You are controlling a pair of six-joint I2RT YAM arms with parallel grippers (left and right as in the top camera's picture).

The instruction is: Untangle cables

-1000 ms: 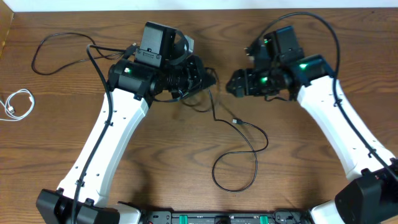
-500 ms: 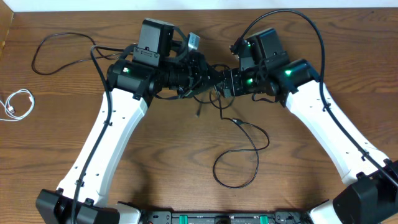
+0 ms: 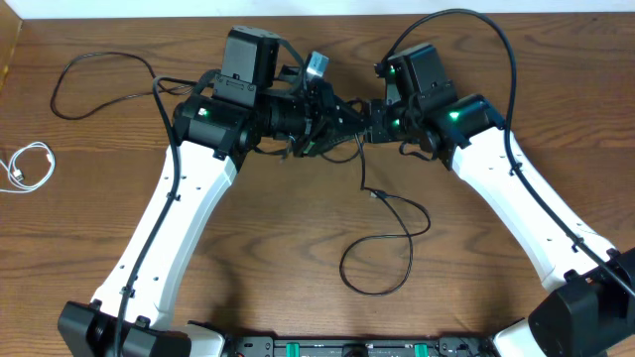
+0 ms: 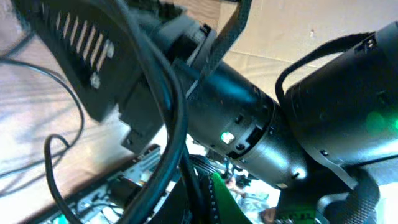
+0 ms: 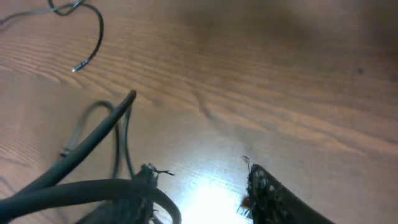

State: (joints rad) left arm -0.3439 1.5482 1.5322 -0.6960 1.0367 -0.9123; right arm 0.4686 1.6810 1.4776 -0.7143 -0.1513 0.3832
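My left gripper [image 3: 334, 118] is shut on a tangle of black cable above the back middle of the table. From it one black cable [image 3: 382, 260] hangs down past its plug [image 3: 375, 194] and loops on the wood. Nose to nose with the left one, my right gripper [image 3: 369, 121] has its jaws apart. In the right wrist view its fingers [image 5: 267, 193] show a bright gap with nothing in it, and a black cable strand [image 5: 93, 140] crosses over the left finger. A second black cable [image 3: 111, 55] trails to the back left. The white cable [image 3: 30, 164] lies coiled at the far left.
The left wrist view is filled by the right arm's dark body [image 4: 249, 118] and a thick black wire [image 4: 168, 93]. Thick wires arch over both arms. The base rail [image 3: 327, 347] runs along the table's front edge.
The right gripper has swung left until it meets the left gripper, and its jaws have narrowed. The hanging black cable has shifted a little, but its plug sits about where it was.
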